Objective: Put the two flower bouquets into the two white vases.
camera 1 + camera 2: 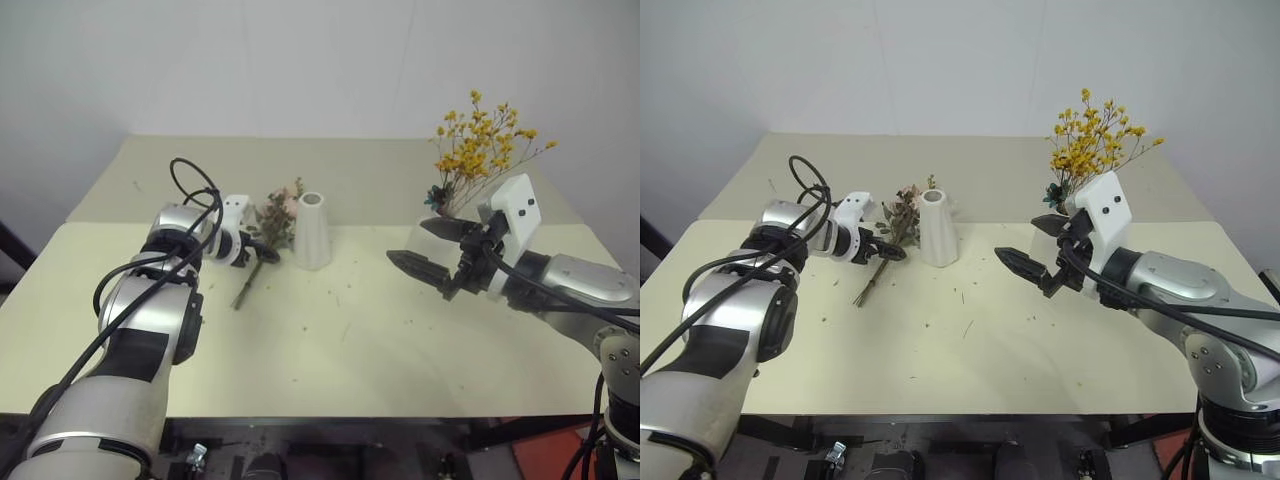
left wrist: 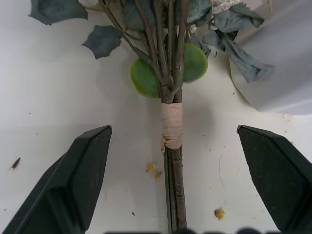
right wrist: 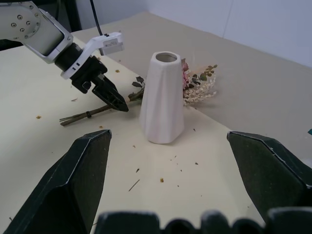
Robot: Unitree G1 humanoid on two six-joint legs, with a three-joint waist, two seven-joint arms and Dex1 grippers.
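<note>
over the table (image 1: 400, 350), both grippers are hanging spread and empty.
the tall vase (image 3: 162, 97) is standing ahead of the right gripper (image 1: 1032, 250); the rose bouquet (image 2: 171, 126) is lying between the left gripper's (image 1: 256, 248) fingers, untouched.

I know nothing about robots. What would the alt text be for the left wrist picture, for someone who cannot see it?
A bunch of pink roses lies flat on a pale table, its stems tied with tan tape and running between the two wide-open black fingers of the left gripper. Part of a white vase stands beside the leaves, and small yellow crumbs dot the table.
</note>
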